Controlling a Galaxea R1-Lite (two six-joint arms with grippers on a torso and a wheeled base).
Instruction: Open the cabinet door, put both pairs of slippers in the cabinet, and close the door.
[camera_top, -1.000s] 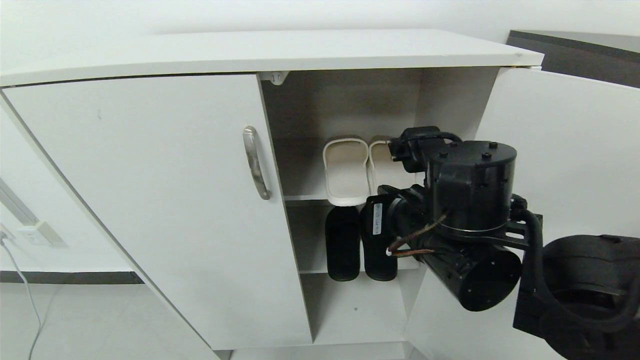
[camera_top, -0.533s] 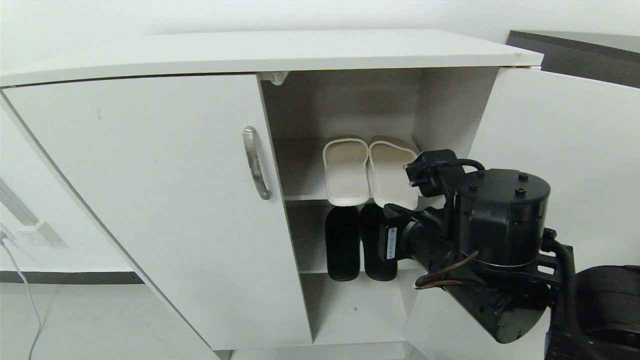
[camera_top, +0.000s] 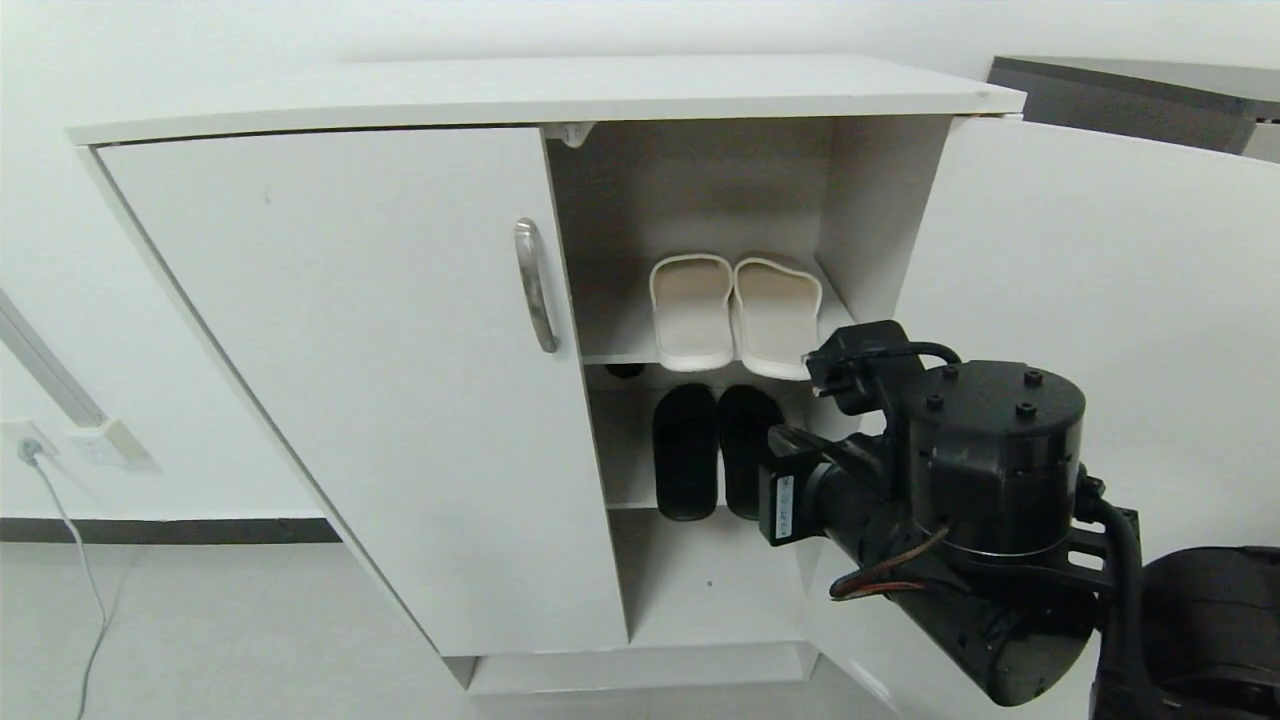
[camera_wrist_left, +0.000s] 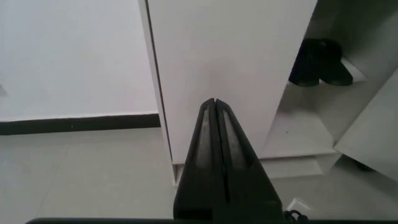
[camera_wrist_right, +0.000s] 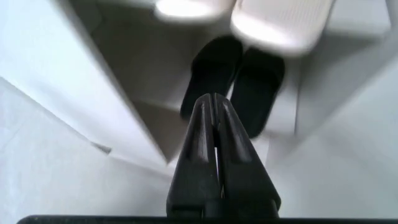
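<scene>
The cabinet (camera_top: 500, 90) has its right door (camera_top: 1100, 300) swung wide. The right arm (camera_top: 985, 470) is bent low before the opening. White slippers (camera_top: 735, 312) sit on the upper shelf, black slippers (camera_top: 715, 450) on the shelf below. The right gripper (camera_wrist_right: 214, 99) and left gripper (camera_wrist_left: 214, 104) are both pinched closed on nothing.

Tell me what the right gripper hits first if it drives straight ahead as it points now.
Most likely the black slippers on the middle shelf: the right gripper, jaws shut, aims at that pair. Depth is hard to judge.
</scene>
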